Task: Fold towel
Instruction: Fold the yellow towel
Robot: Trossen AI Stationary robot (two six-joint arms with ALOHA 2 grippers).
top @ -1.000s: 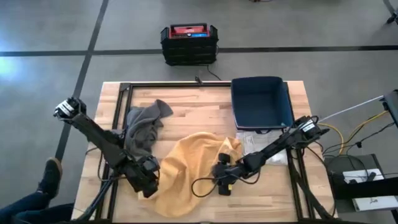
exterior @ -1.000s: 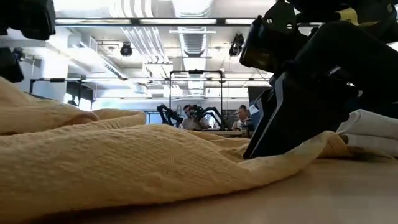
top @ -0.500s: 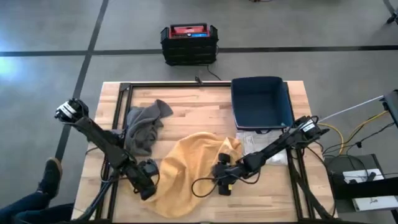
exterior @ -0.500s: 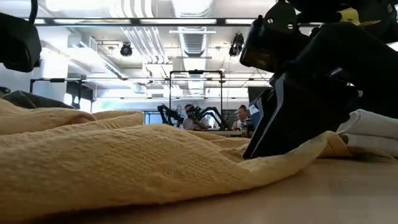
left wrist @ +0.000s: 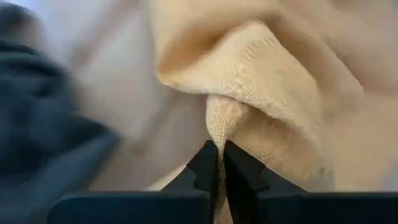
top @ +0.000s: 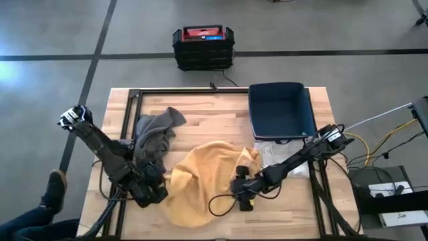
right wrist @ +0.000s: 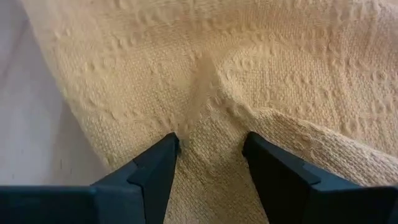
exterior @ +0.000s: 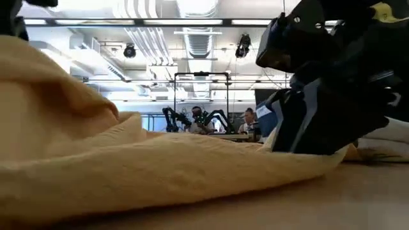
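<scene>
A yellow towel lies crumpled on the wooden table, near its front edge. My left gripper is at the towel's left edge and is shut on it; that side of the towel rises high in the low view. My right gripper stands on the towel's right part with its fingers open, and a raised ridge of cloth lies between them. A grey towel lies bunched at the table's left, just beyond the left gripper. My left gripper pinches a bunched fold at the towel's left edge between its two shut fingers, several layers together. That edge is lifted off the table, while the rest of the towel lies on the wood. My right gripper comes from above, slanting from the right. Its open fingertips stand on the towel on either side of the ridge, and the cloth lies flat on the table beneath them.
A dark blue bin stands at the far right of the table, with folded white cloths on its near side. A black crate sits on the floor beyond the far edge. Bare wood shows at the far middle.
My left gripper, shut on the towel's left edge, has moved up and a little toward the table's left and far side. That edge has lifted and bunched, and the towel looks narrower. The towel's right part has stayed down under my right gripper.
</scene>
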